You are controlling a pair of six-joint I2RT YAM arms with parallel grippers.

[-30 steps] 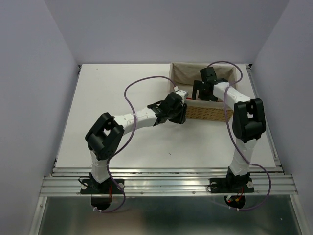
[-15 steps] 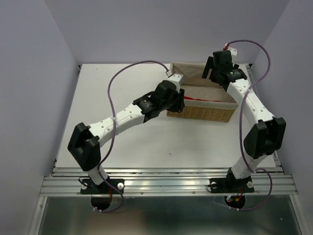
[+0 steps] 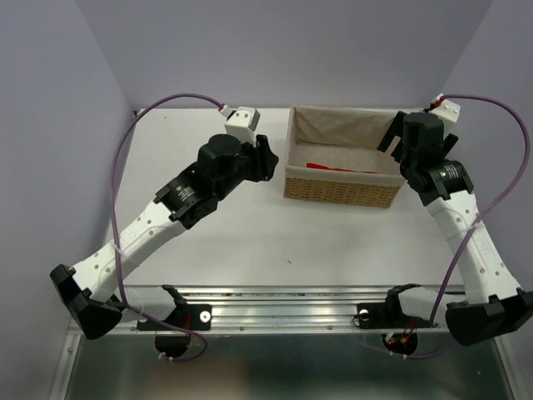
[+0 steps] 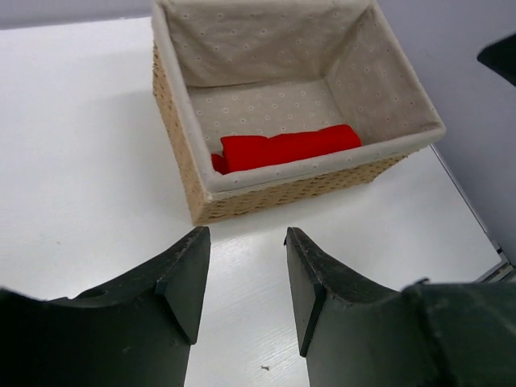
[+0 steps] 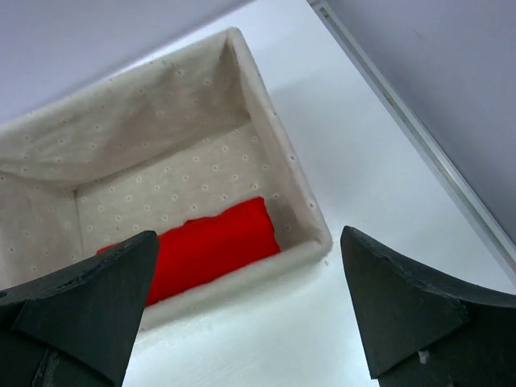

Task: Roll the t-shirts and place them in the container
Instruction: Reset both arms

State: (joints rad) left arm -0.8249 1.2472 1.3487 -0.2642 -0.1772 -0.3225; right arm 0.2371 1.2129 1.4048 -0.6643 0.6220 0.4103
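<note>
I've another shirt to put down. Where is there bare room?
Bare table in front of the basket, up to the near rail, and the left side beyond the left arm. Inside the basket, the lined floor behind the red t-shirt. Crowded: both basket ends, where the left gripper and right gripper hang open.

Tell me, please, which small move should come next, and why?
Probably withdraw both to rest: the red t-shirt lies rolled inside the basket, and the left pincer and right pincer are open, empty and clear of it, so nothing seems left to grasp.
</note>
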